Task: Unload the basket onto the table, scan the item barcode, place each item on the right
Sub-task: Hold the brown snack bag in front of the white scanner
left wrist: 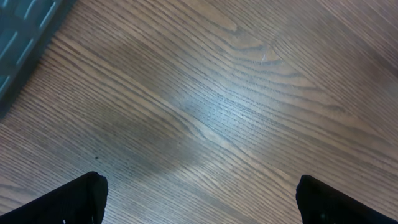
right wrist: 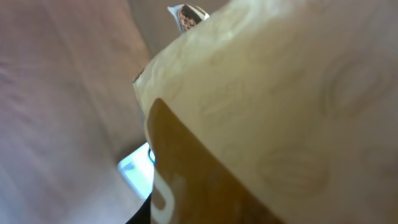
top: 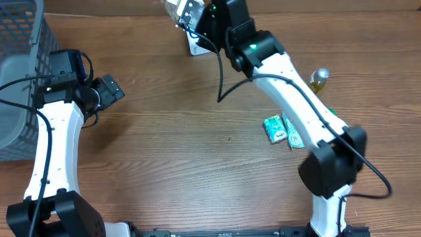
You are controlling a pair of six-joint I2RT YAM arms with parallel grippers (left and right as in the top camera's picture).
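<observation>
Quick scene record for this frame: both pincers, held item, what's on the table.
left pincer: open, empty, over bare wood
right pincer: shut on cream packet, at the far edge of the table
barcode: none visible in any view
under packet: white object, kind unclear
loose items: green packets and small bottle, beside the right arm
basket: grey, at the left edge next to the left arm
</observation>
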